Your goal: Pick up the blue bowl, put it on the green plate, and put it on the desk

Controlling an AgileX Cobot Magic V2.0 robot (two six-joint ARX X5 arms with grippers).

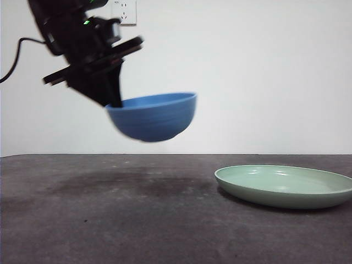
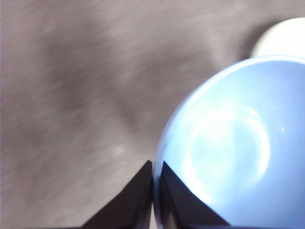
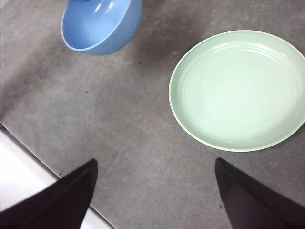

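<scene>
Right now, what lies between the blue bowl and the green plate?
Nothing. The blue bowl hangs in the left gripper, apart from the green plate. The right wrist view shows only bare desk between them.

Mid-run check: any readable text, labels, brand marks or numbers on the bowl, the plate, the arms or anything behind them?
None can be read.
Blue bowl, held off the desk by the left gripper: plain ridged wall, no marking.
Green plate: plain, no marking.
Wall socket at the top of the front view: no legible print.
Arm body: a small green light, no lettering visible.
</scene>
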